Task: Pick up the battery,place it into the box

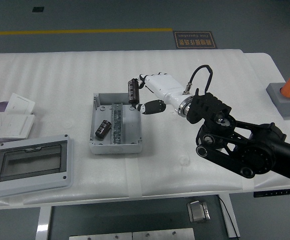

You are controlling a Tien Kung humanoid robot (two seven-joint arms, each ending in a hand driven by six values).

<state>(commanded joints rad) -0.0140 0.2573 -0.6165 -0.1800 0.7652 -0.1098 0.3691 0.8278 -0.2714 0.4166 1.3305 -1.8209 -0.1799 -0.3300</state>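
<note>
Transport step: right hand (146, 95) fingers clamped on battery (133, 91), held upright above box (115, 144) far-right corner. Another battery (103, 128) already lies inside box. Next: shift over the open right bay, lower, release.

This looks like a robotics lab or factory test floor. A white table (59, 70) padded with foam sheeting stands on a grey-green industrial floor (109, 15) marked with a yellow line (74, 32) and a floor sign (195, 39) (its print too small to read). Electrical parts lie about: a grey junction box (115, 125), a breaker cover (32, 165), wall sockets (7, 122).
</note>
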